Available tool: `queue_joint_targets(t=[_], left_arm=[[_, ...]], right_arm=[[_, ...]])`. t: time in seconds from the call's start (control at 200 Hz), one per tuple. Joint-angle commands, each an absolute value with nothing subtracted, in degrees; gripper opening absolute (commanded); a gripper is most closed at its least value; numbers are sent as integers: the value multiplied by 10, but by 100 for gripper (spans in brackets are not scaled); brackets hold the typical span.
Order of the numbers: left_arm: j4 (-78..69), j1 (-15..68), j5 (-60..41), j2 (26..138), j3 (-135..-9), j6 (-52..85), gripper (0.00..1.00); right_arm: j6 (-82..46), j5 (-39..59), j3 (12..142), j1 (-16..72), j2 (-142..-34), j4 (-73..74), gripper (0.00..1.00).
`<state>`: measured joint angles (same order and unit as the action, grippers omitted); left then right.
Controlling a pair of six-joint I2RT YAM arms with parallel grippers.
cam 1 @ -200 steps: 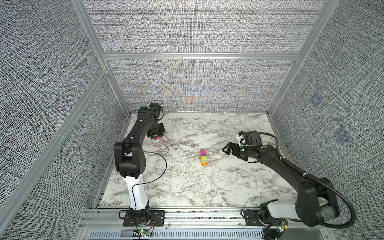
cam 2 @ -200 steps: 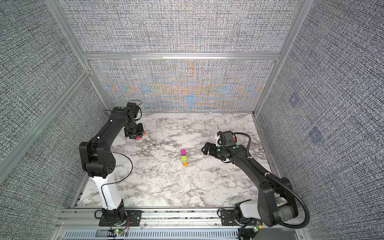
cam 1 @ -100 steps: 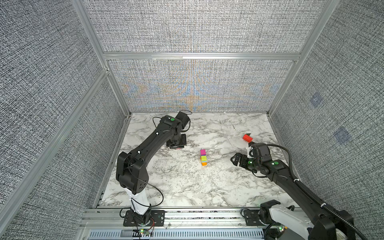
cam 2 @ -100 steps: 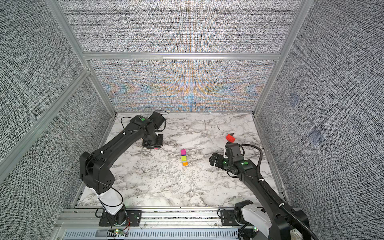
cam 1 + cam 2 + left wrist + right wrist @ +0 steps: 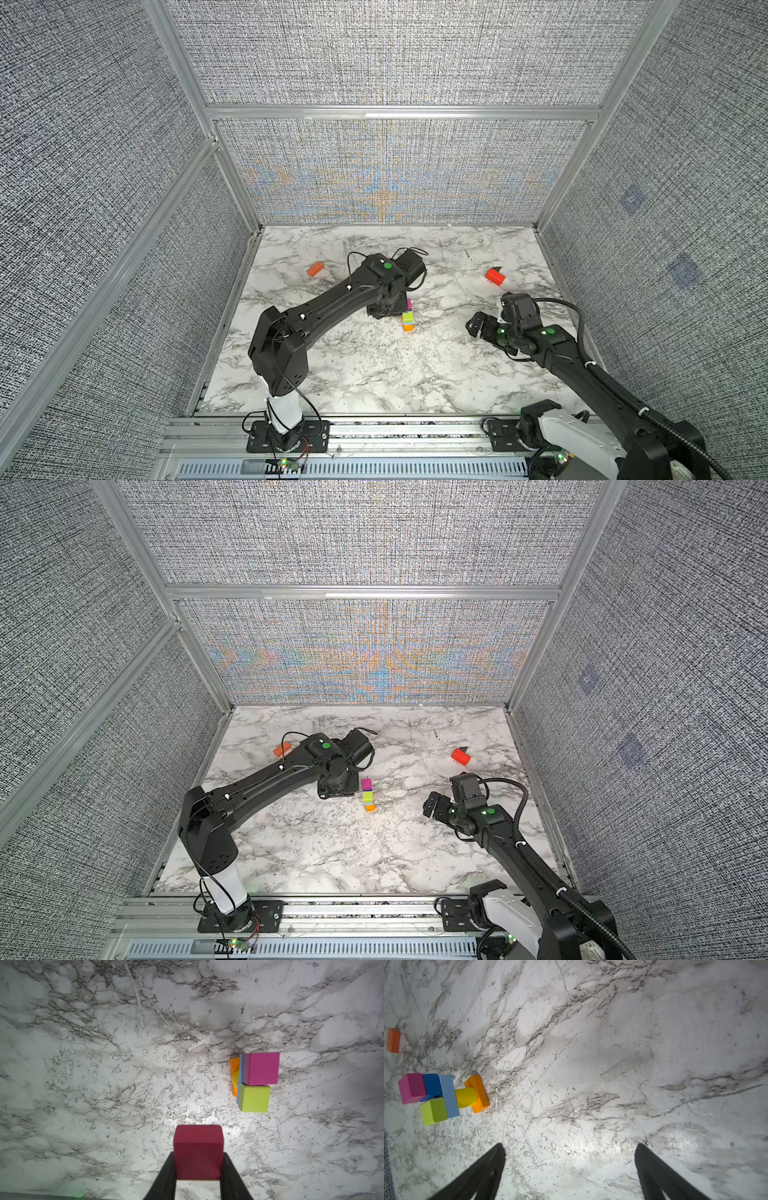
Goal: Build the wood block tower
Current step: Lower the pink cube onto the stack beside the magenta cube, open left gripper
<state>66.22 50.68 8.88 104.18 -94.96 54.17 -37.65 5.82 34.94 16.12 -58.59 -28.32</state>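
Just beside the wood block tower (image 5: pixel 367 796) on the marble table (image 5: pixel 374 374), your left gripper (image 5: pixel 198 1156) was clamped on a dark red block (image 5: pixel 198 1140). Your right gripper (image 5: pixel 570 1147), farther from the tower, was spread wide.

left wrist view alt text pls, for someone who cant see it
Seen from above, the left hand grips a dark red block over a marble table. Nearby stands the partly built tower, topped by a magenta block and a lower yellow-green block side by side above a light blue slab.
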Motion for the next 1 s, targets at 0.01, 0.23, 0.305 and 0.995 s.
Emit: queue_joint_targets(t=[0.01, 0.23, 0.305, 0.995], left_arm=[[640, 521, 101, 1058, -959, 586, 32], [618, 532, 88, 1090, -977, 606, 32], [610, 534, 79, 1104, -983, 609, 32], [602, 548, 69, 1135, -992, 620, 32]], right_arm=[[-385, 47, 353, 161, -601, -264, 99], [-380, 44, 364, 156, -632, -248, 99], [-378, 50, 367, 152, -643, -241, 99], [-364, 75, 370, 136, -681, -216, 99]])
